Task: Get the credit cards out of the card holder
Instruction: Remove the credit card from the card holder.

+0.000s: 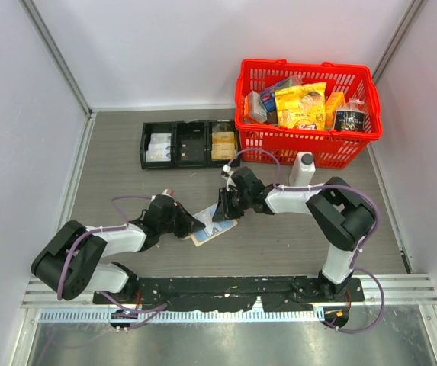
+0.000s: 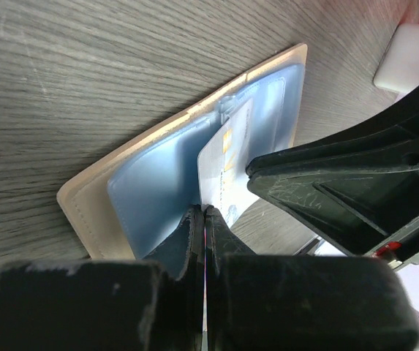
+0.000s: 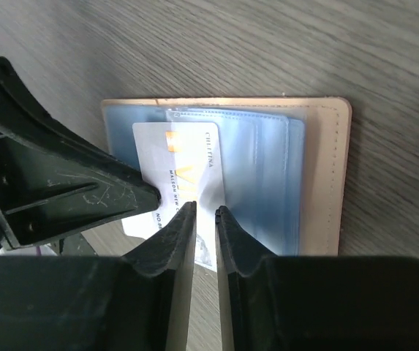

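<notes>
The tan card holder [image 1: 220, 230] lies open on the table between the arms, its pale blue sleeves facing up [image 2: 158, 183] [image 3: 319, 168]. A white credit card [image 3: 172, 161] with orange and black print sticks partly out of a sleeve; it also shows in the left wrist view [image 2: 224, 164]. My left gripper [image 2: 205, 212] [image 1: 193, 223] is shut, with the card's near edge running into its tips. Its finger [image 3: 63, 190] overlaps the card's left edge. My right gripper [image 3: 206, 208] [image 1: 224, 210] hovers over the card with a narrow gap between its jaws and nothing between them. No maroon card shows.
A black three-compartment tray [image 1: 190, 144] lies at the back left. A red basket [image 1: 310, 149] of packaged goods stands at the back right. A white bottle [image 1: 303, 169] stands just in front of it, close to my right arm. Grey walls close the sides.
</notes>
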`<state>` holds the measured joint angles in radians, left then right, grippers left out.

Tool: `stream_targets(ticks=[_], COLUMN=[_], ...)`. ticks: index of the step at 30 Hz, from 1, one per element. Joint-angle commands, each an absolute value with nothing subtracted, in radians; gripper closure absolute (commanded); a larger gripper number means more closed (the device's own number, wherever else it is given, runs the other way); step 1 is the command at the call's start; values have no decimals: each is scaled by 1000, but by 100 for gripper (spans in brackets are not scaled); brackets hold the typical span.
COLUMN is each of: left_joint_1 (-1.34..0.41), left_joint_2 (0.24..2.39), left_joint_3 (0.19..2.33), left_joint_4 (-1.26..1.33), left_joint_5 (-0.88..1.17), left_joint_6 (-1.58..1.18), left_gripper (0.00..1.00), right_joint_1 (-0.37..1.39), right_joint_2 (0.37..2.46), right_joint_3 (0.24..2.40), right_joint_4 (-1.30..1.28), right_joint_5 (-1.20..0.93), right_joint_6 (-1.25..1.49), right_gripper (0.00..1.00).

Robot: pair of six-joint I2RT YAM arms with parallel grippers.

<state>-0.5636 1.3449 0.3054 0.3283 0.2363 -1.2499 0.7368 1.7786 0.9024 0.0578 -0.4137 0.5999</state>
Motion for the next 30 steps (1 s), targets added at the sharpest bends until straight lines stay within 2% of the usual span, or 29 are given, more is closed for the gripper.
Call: stream_targets(ticks=[1, 2, 10, 15, 17, 20, 24, 30], left_joint_1=[-568, -569, -568, -569, -568, -569, -569, -568], left_joint_2=[1351, 1351, 1364, 1393, 1399, 1387, 1327, 1162], left_joint_3=[308, 310, 311, 322, 321, 311, 290, 259], left_joint_4=[290, 290, 311, 334, 344, 347, 310, 163], left_joint_5=[233, 236, 233, 245, 252, 253, 236, 189], left_joint_6=[-1238, -1239, -1241, -1246, -1250, -1259, -1267, -1276], left_gripper=[100, 100, 79, 77, 80, 91, 100, 100], right_joint_1=[733, 733, 730, 727, 726, 723, 716, 704], right_joint_2=[1801, 1802, 1802, 1801, 1801, 1798, 1796, 1799], right_joint_3=[868, 862, 798, 799, 801, 798, 790, 787], right_joint_4=[97, 98, 114, 115, 114, 110, 112, 110], right_joint_5=[-416, -414, -403, -408, -408, -403, -397, -391], right_joint_6=[611, 611, 618, 617, 615, 617, 620, 620], right_gripper=[78, 78, 80, 80, 80, 80, 81, 81])
